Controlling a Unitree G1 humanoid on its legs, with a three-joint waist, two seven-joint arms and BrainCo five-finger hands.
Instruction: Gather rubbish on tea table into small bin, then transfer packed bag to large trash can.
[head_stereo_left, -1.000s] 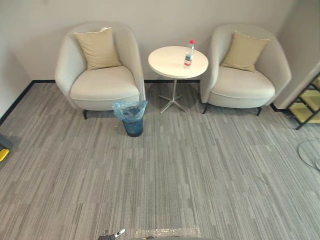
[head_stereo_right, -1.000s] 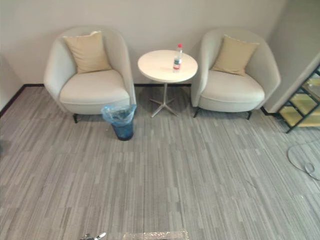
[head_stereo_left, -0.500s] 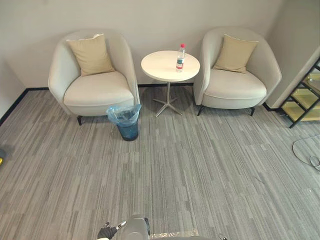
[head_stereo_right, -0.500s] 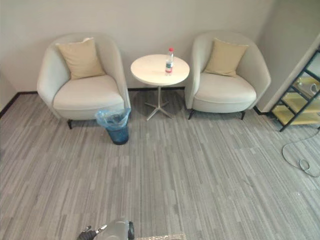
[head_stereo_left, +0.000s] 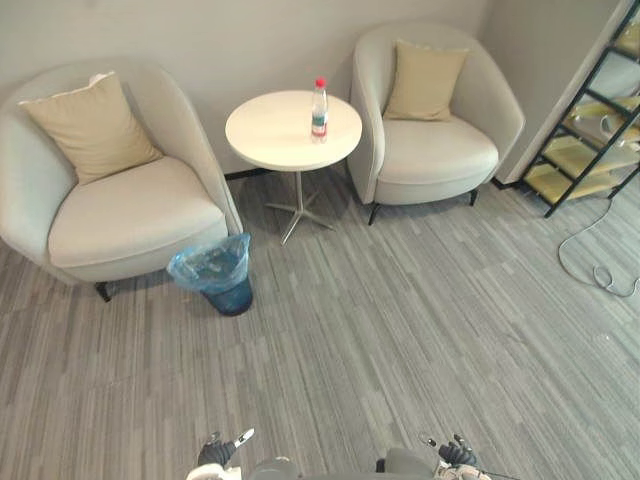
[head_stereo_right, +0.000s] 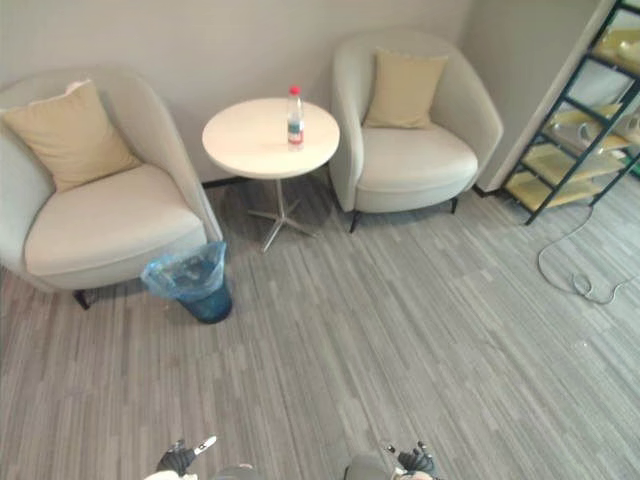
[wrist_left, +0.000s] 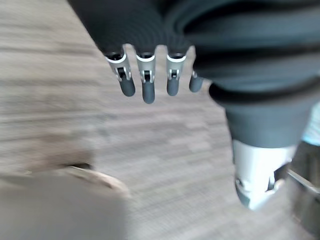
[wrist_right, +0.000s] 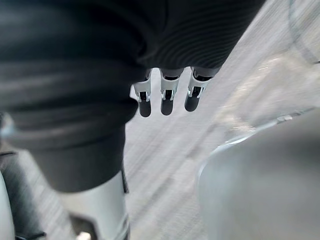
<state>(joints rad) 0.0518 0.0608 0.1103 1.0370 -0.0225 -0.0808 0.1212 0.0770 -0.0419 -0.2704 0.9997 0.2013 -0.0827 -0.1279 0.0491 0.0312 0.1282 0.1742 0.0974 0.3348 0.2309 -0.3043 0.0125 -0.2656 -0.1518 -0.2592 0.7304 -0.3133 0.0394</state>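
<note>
Left eye view: plastic bottle (head_stereo_left: 319, 105) upright on tea table (head_stereo_left: 270, 140), small bin (head_stereo_left: 216, 276) nearby. Fingers relaxed, empty: left hand (wrist_left: 148, 90), right hand (wrist_right: 167, 99).

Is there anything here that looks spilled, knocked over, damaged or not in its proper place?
Nothing stands out. The bottle stands upright on the round table, with nothing spilled around it. The small bin stands upright on the floor beside the left armchair, its blue bag over the rim.
</note>
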